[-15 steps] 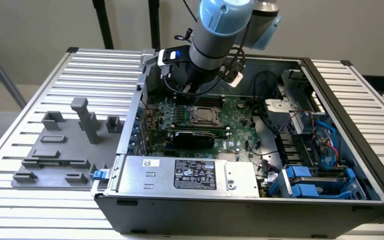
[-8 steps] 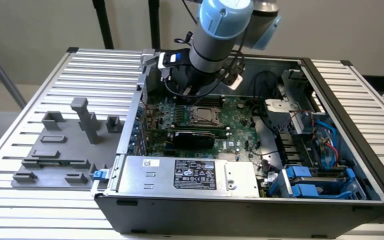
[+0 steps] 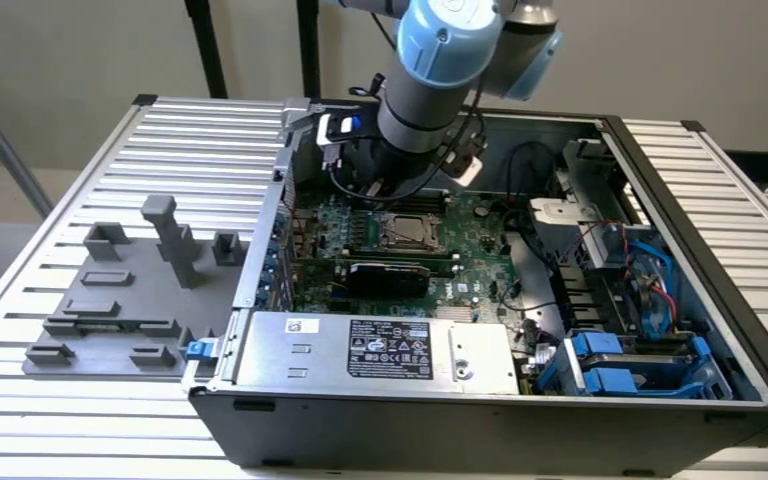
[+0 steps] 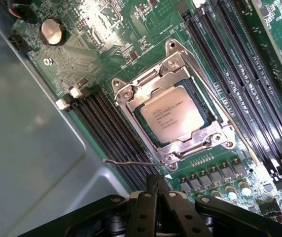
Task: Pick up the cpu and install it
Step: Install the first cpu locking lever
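Ribbed aluminium tabletop point(image 3: 117, 420) carries an open computer case point(image 3: 491, 410) and, toward the exterior view's left, a grey fixture plate point(image 3: 117, 300) with upright blocks. From that camera the arm point(image 3: 424, 100) reaches down into the case over the green motherboard point(image 3: 357, 225), and the socket point(image 3: 404, 230) appears as a small dark square with a pale centre; the chip itself cannot be made out there.

Up close, the wrist view gives what the wider one does not: the cpu point(image 4: 173, 114), silvery top with printed lettering, lies flat inside the metal socket frame point(image 4: 173, 111), seated in it, with black memory slots point(image 4: 114, 133) running along both sides and a thin lever wire point(image 4: 131, 163) just beside the frame. A coin cell point(image 4: 51, 31) sits well apart on the board. The gripper point(image 4: 157, 197) is clenched, its fingers point(image 4: 148, 195) pressed together with nothing between them, hovering near the socket and apart from the cpu
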Motion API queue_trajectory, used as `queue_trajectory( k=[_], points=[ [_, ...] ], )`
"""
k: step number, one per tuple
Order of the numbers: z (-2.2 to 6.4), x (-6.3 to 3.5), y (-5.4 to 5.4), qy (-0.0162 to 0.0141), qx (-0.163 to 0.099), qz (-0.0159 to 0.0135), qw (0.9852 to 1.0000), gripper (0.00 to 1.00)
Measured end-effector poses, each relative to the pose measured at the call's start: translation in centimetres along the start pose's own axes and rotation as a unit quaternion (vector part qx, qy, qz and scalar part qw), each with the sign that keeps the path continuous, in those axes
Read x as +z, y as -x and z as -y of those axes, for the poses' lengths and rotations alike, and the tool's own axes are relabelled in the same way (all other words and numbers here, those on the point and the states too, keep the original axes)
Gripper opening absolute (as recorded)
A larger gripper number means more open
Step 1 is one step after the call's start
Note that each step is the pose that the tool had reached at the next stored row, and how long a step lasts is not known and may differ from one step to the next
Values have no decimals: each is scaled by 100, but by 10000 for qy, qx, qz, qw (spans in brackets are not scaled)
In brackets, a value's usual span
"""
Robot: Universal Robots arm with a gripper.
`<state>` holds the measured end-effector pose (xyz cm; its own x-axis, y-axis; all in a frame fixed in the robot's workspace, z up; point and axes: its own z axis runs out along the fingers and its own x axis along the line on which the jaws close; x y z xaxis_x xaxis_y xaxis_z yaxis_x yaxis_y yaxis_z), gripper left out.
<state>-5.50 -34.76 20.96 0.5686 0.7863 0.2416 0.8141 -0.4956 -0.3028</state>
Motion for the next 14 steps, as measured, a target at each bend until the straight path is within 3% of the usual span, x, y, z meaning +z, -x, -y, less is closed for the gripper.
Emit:
queue_trajectory(
  k=[2, 6, 8, 14],
  points=[
    [9, 35, -21, 13, 3, 18, 10000, 12],
    [14, 70, -37, 65, 13, 92, 9999, 12],
    [7, 84, -39, 79, 16, 112, 9999, 12],
    [-71, 95, -84, 86, 18, 122, 9999, 12]
  ],
)
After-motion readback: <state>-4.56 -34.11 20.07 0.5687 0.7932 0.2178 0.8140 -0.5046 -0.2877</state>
